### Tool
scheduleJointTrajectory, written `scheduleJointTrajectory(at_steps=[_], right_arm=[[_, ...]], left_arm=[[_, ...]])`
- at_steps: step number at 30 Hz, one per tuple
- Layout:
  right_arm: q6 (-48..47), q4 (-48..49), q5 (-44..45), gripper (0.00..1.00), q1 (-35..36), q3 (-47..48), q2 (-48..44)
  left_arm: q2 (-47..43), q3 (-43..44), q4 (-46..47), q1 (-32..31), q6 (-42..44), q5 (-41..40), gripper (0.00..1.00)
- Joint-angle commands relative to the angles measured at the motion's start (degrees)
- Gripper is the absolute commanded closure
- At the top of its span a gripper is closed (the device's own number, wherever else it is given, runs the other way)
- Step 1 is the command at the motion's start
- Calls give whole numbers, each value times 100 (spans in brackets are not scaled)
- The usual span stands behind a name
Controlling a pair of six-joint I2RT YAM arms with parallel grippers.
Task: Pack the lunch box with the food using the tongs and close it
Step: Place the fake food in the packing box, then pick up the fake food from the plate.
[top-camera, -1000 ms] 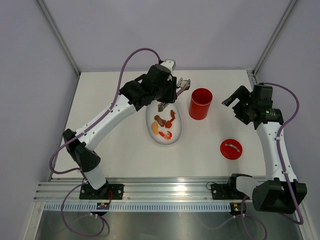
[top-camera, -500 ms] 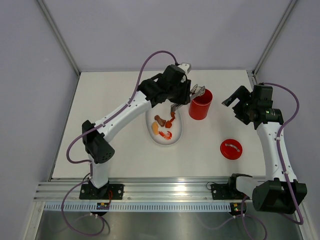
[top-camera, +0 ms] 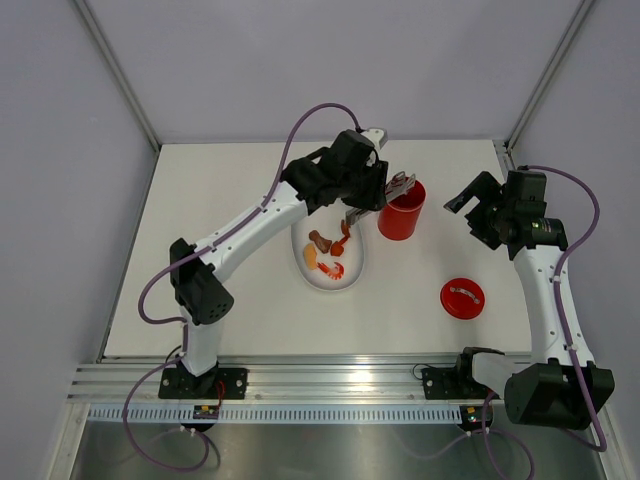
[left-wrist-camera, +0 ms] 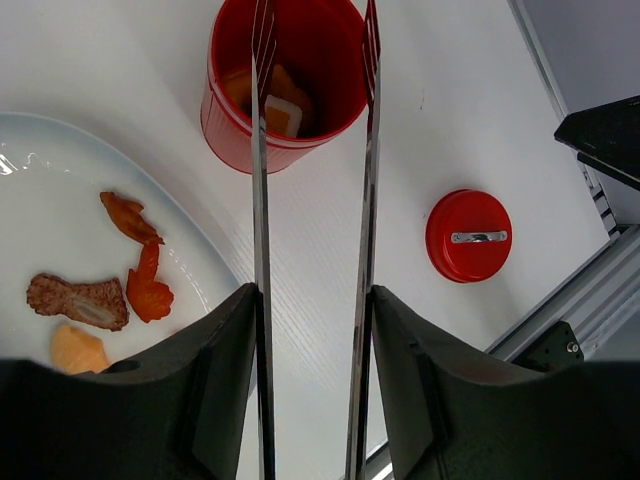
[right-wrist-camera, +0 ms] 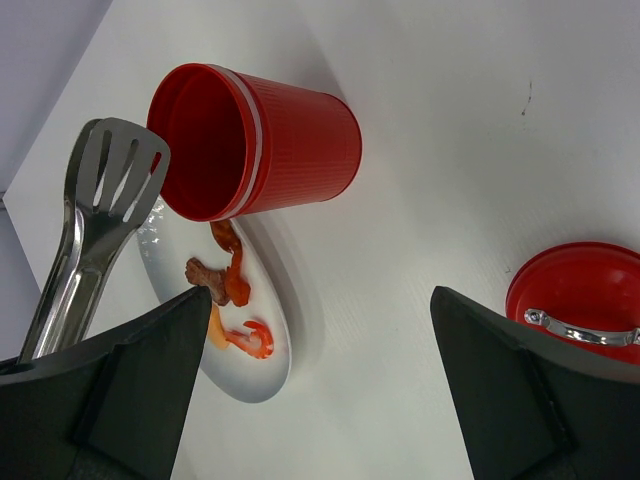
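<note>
Left gripper clamped on the tongs, one finger pressing each arm from outside. The arms run nearly parallel. Slotted tips stand apart, over the mouth of the lunch box.

Lunch box upright on the table, lid off, just beside the far right end of the white oval plate. Inside it: orange food pieces and one white-topped.

On the plate: brown piece, red shrimp, orange-brown strip, pale orange chunk.

From above, the left wrist and tongs overhang the plate's far end and the canister's rim.

Red lid flat on the table, handle up, well apart from the lunch box, toward the near right.

Right gripper hangs right of the lunch box, jaws spread wide, gripping nothing.
</note>
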Motion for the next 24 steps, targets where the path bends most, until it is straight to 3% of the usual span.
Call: scheduleJointTrajectory(at_steps=[1,5,8,14,24], right_arm=[[-57,5,80,1,51,58,-151],[-48,5,89,0,42,49,-151],[-40,14,81,0,42,49,-151],[-66,23,98,1,42,58,-151],[-83,58,54,1,42,58,-116]], left_arm=[[-135,241,296,-24,34,118,60],[-390,110,322,-24,69,-39,76],[-802,-206,331,-33,157,-450,81],[-1568,-1208,33,28,192,-1418,80],[-1710,-2527,76,345,-396,-1122,65]])
